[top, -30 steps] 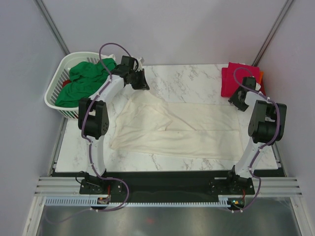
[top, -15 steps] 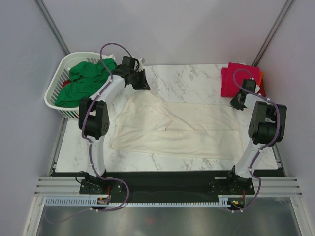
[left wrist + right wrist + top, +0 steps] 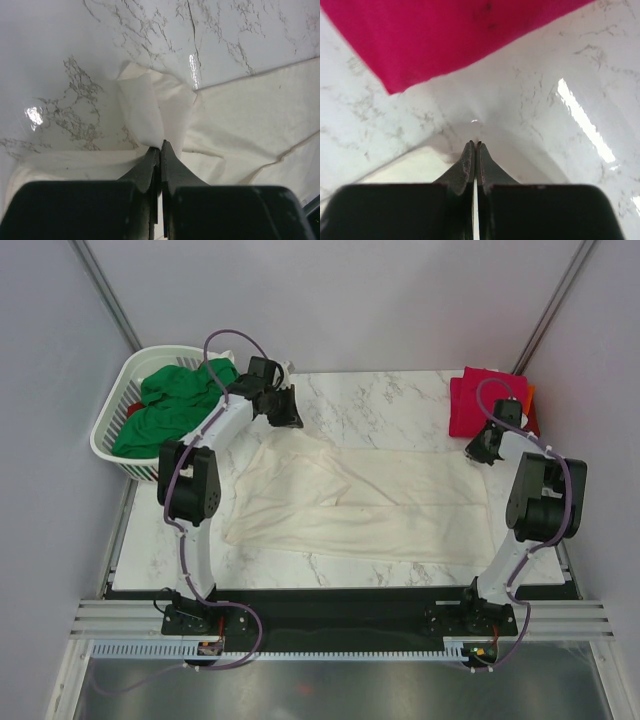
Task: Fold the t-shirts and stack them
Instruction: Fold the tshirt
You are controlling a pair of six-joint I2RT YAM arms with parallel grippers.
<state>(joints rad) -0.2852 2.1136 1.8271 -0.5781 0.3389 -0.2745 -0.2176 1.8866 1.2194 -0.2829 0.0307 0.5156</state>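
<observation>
cream-white t-shirt (image 3: 370, 505) flat mid-frame. left gripper (image 3: 161, 147) pinching its upper-left corner; right gripper (image 3: 473, 146) fingers pressed together, cloth hold unclear. risk: one-sided grip skews the fold.

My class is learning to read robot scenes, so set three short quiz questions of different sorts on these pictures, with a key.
1. True or false: the green shirt lies in the basket.
2. The left gripper pinches which shirt: A pink, B cream, C green?
3. Fill in: the pink shirt lies at the table's far ____ corner.
Key: 1 true; 2 B, the cream shirt; 3 right.
</observation>
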